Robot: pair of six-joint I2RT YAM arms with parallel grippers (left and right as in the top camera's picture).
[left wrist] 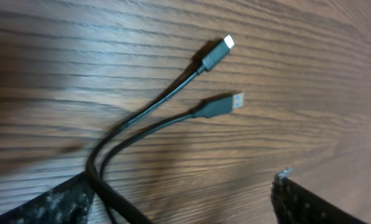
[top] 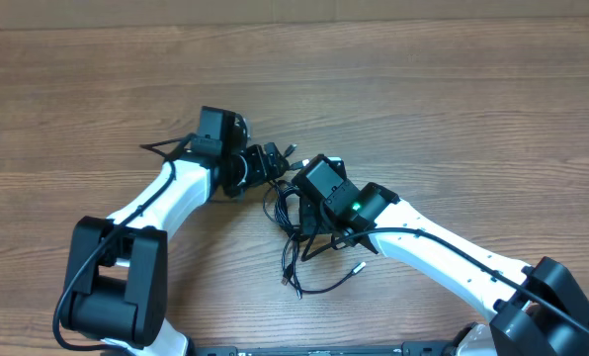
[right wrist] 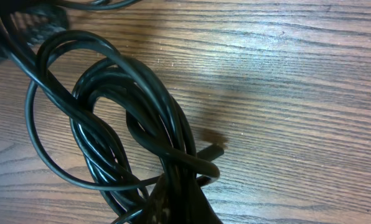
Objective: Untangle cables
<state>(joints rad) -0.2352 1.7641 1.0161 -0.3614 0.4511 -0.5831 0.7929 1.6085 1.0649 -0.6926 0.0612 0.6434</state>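
Left hand spread wide, gripping nothing. Two strands of the cables running out from between its fingers, close against the left finger, long axis pointing ahead and a little right. Plug ends free on the surface, beyond the fingertips. Right hand clamped shut, apparently on the coil looped just ahead of it. Left hand judged nearer the free ends, so probably a reach forward along the strands.
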